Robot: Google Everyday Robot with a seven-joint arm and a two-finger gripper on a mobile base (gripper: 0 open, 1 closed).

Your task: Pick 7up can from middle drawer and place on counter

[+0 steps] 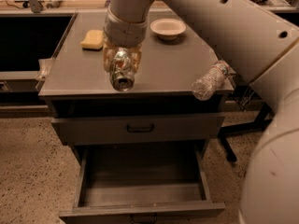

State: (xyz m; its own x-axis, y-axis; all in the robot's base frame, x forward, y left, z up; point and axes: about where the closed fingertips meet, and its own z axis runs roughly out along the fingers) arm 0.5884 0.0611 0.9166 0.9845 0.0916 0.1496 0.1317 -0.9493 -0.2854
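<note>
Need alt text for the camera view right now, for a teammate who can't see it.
The gripper holds the small silver 7up can over the grey metal counter, near a yellow sponge, white bowl and clear plastic bottle. Below, the wide grey middle drawer stands open.

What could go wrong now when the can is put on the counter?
The gripper, above the front of the counter, holds the 7up can tilted; released so, it may roll off toward the open middle drawer. The water bottle lies at the front right edge; the arm could knock it off.
</note>
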